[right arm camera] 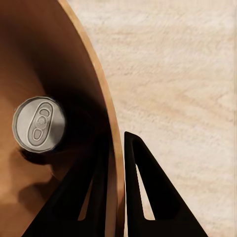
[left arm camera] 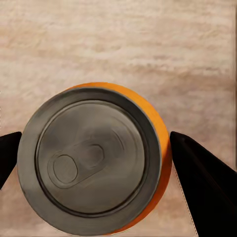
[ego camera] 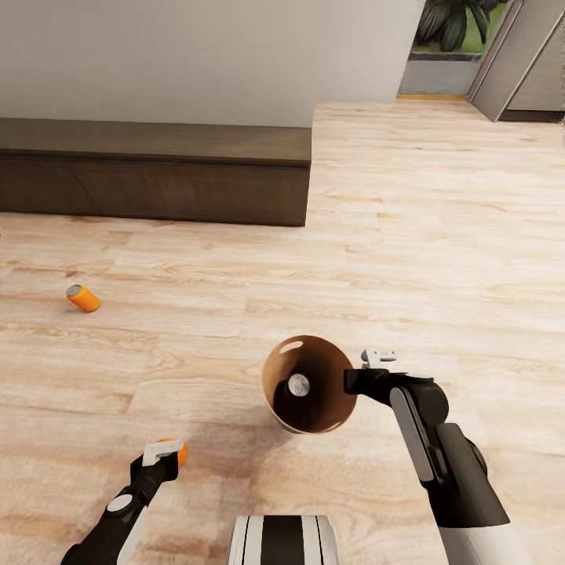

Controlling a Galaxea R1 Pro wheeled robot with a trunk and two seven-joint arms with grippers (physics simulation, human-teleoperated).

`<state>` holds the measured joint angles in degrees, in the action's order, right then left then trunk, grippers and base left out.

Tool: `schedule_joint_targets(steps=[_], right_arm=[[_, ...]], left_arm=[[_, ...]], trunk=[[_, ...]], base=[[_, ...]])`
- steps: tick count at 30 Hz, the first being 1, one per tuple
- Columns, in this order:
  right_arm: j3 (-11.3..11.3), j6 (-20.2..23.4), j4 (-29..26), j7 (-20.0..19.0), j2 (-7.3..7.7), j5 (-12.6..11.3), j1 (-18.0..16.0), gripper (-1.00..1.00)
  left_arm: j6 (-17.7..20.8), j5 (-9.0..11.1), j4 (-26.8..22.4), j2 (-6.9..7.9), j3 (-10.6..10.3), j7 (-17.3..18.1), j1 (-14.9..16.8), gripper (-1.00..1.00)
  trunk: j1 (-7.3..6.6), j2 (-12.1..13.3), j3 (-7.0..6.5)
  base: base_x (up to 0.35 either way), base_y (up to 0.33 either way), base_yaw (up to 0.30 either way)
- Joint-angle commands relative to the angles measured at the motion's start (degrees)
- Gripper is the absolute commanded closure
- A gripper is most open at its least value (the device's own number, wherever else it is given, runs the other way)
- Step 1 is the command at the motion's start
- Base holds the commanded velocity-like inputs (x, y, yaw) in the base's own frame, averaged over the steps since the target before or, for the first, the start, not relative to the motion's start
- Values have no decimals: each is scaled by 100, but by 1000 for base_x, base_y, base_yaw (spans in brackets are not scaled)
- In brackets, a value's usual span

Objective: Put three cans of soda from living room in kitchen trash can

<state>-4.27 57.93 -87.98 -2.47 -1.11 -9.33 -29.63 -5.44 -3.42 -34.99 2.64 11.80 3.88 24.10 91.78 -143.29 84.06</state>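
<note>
The tash can, brown inside, is lifted off the wood floor. My right gripper is shut on its rim, one finger inside the wall and one outside. One can of soda stands upright on the bin's bottom, grey top up. My left gripper is low at the front left, shut on a second orange can of soda; its grey top sits between the two black fingers. A third can of soda stands upright on the floor at the far left.
A long low dark-brown cabinet runs along the white wall at the back left. Light wood floor stretches ahead and to the right toward a doorway with plants outside. My base shows at the bottom edge.
</note>
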Motion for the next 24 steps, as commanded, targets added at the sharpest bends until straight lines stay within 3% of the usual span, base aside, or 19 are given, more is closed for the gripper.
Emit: schedule_joint_targets(steps=[1,4,24], right_arm=[[-4,-1,0,-30,-2,-156,0,100],[-4,-2,0,-30,-2,-156,0,100],[3,-5,0,-27,-12,-156,1,100]], left_arm=[[-1,-10,1,0,-1,-1,1,100],[-1,-10,1,0,-2,-1,0,100],[-1,-10,0,0,-2,0,0,100]], trunk=[[-3,1,-23],[-11,5,-89],[-450,808,-519]], base=[[0,0,0],[0,0,0],[0,0,0]])
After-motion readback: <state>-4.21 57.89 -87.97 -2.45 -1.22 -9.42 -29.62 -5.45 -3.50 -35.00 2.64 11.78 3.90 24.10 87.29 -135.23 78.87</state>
